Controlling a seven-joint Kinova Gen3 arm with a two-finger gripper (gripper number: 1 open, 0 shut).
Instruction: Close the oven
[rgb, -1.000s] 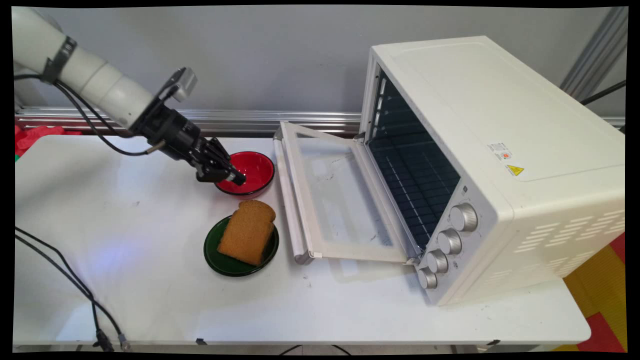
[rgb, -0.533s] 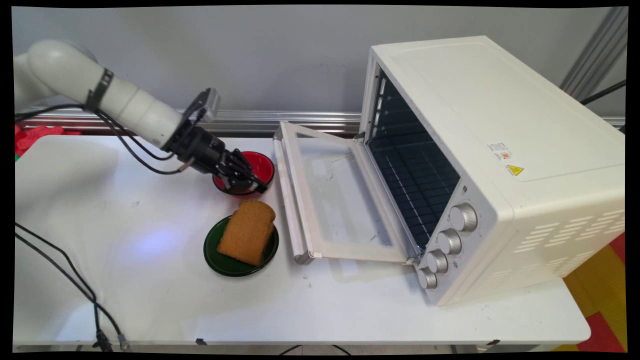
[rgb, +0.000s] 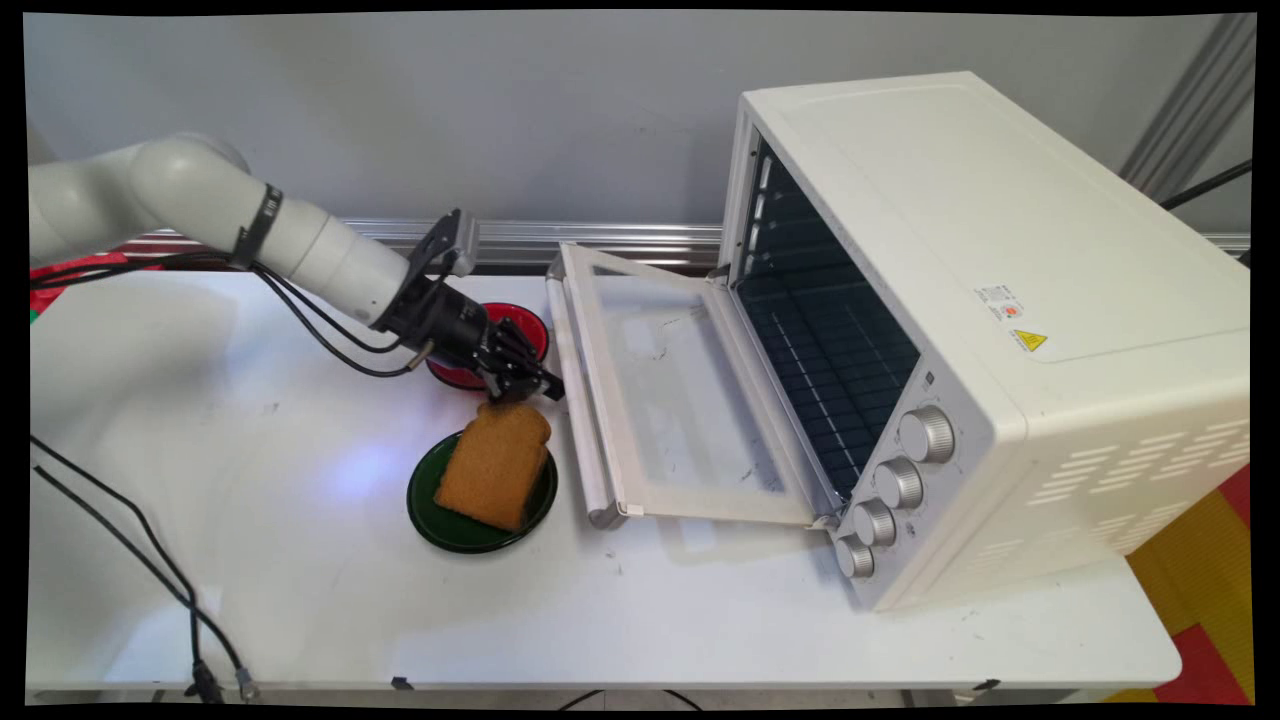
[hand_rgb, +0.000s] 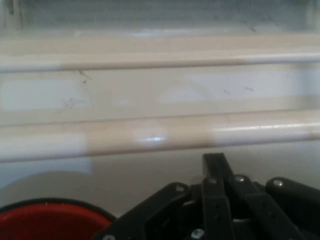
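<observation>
Main view, gripper: your gripper (rgb: 545, 388) is low over the desk, fingers pressed together, holding nothing, just beside the oven door's handle (rgb: 580, 410).
Main view, things: red bowl (rgb: 520, 322) behind it; bread slice (rgb: 495, 465) on the green plate (rgb: 440, 520) just below.
Hand view: you see closed fingers (hand_rgb: 215, 170), the door handle (hand_rgb: 160, 137) ahead, red bowl (hand_rgb: 47, 222) at the lower left.
</observation>
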